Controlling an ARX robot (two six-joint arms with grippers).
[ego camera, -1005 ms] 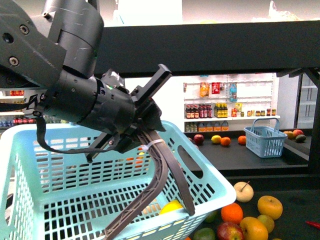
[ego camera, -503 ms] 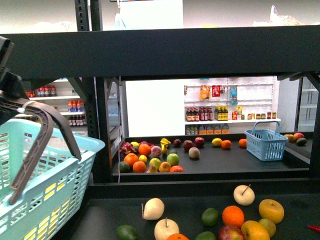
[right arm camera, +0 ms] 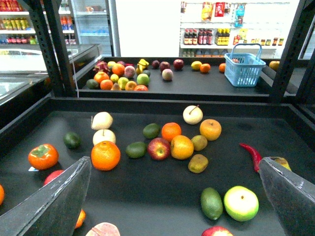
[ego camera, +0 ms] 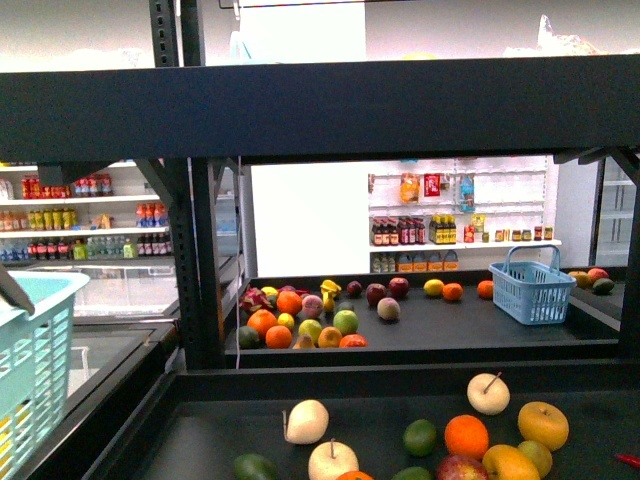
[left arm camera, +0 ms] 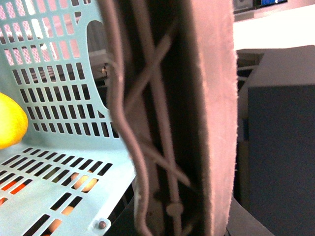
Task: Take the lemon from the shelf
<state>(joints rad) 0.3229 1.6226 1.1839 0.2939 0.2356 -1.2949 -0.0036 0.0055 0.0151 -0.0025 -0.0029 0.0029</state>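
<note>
Apparently the lemon (left arm camera: 10,120) already lies in the basket (left arm camera: 64,167) beside my left gripper (left arm camera: 172,123); I cannot tell whether its fingers are apart. My right gripper (right arm camera: 173,160) hovers over the shelf (right arm camera: 147,191), fingers spread wide, ready to reach.

shelf (ego camera: 400,100) black | basket (left arm camera: 64,162) pale turquoise, slotted | lemon (left arm camera: 11,120) yellow

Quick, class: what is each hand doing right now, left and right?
Left hand: beside the light blue basket; open or shut cannot be told.
Right hand: open, holding nothing, above the fruit on the shelf.
</note>
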